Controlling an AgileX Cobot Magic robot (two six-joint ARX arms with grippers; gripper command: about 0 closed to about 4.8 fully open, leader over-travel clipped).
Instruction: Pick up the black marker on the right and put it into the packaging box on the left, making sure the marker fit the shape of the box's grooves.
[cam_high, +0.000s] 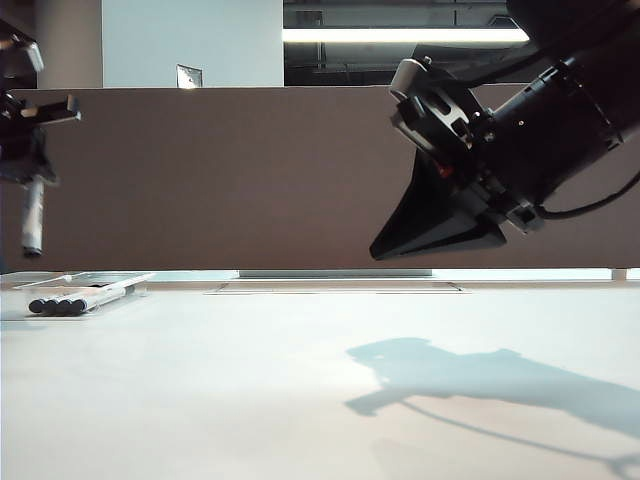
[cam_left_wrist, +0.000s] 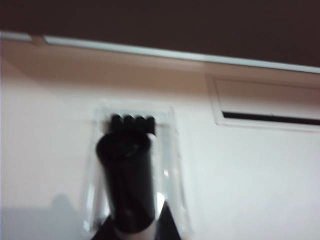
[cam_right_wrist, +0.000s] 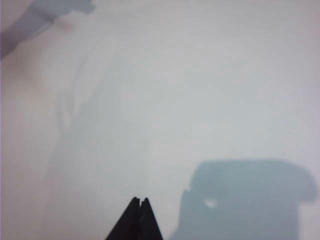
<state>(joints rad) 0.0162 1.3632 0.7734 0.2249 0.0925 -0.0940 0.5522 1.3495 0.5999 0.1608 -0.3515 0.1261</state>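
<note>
I've got the black marker (cam_high: 32, 218) pinched in my left gripper (cam_high: 35, 180), hanging cap-down in the air above the packaging box (cam_high: 120, 292) at the table's far left corner, so the pickup is done and the lowering and seating are left. The box already holds what look like three or four markers, though my left wrist view is blurry, so I can't pick out the free groove. My right gripper (cam_right_wrist: 139, 201) hovers over bare table on the right side, fingers pressed together on nothing.
</note>
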